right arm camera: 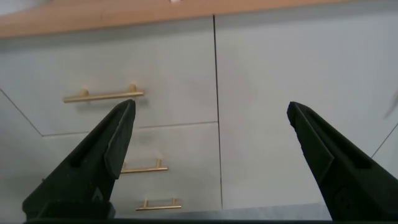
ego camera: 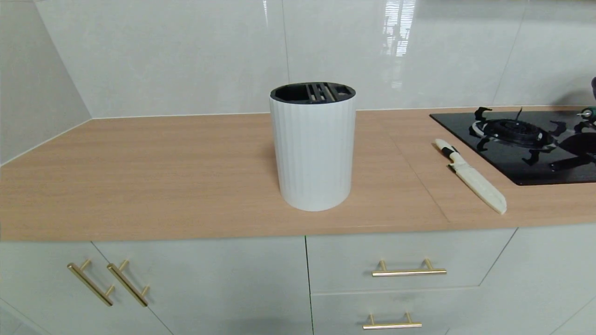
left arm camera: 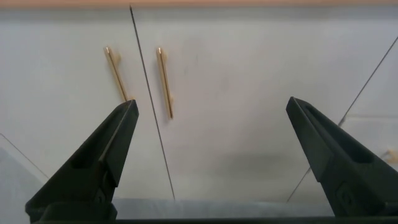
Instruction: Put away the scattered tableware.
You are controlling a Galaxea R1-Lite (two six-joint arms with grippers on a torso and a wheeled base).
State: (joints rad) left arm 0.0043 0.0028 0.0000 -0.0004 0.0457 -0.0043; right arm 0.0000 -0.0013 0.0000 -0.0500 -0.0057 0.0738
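The cream knife [ego camera: 471, 177] lies flat on the wooden surface [ego camera: 139, 177], right of the tall white ribbed holder [ego camera: 313, 153]. The left hand [left arm camera: 211, 101] and right hand [right arm camera: 211, 104] are spread wide. Best to grab the handle [ego camera: 452, 156], blade tip down.

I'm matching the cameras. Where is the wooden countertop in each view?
Head view: countertop spans the middle, under the white holder.
Left wrist view: thin strip over the paired door handles.
Right wrist view: band over the drawer handles.
Shared landmark: the brass-handled cabinet fronts below it.
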